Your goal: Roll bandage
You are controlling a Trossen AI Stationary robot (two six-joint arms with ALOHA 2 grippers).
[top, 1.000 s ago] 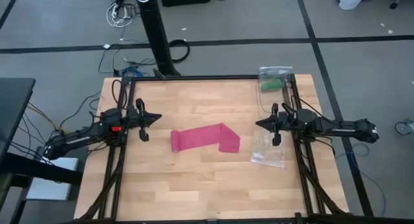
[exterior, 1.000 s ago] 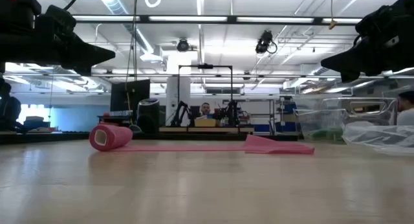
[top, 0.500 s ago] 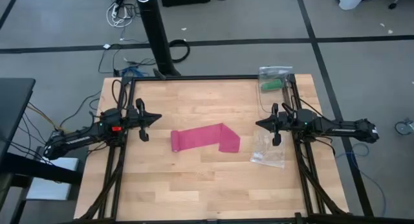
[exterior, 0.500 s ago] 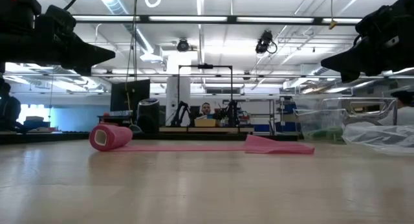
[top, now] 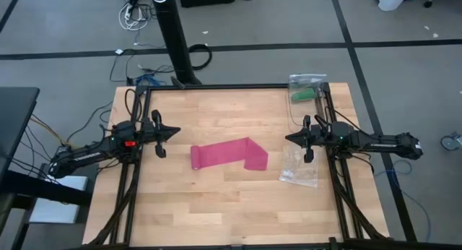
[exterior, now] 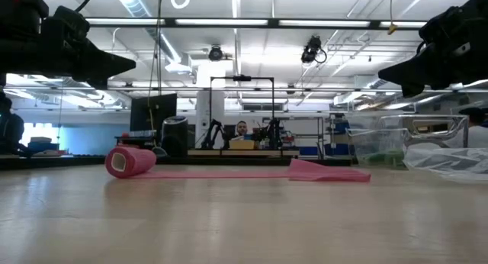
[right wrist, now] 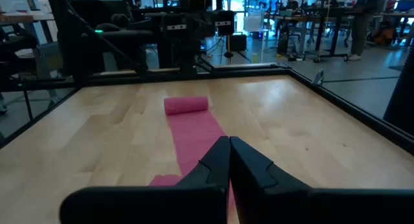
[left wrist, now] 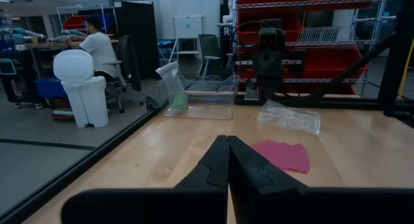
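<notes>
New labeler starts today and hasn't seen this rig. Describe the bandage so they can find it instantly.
Look at the wooden table from above: the bandage lies near its middle, between the left hand and the right hand, touched by neither. It is a flat pink strip with one end rolled up, unlike the clear plastic bag beside it.

Bright, even overhead strip lighting, soft shadows, sharp throughout, no glare.

Bandage [top: 228, 154] mid-table [top: 216, 207], between both pincers; bag [top: 299, 167] right
</notes>
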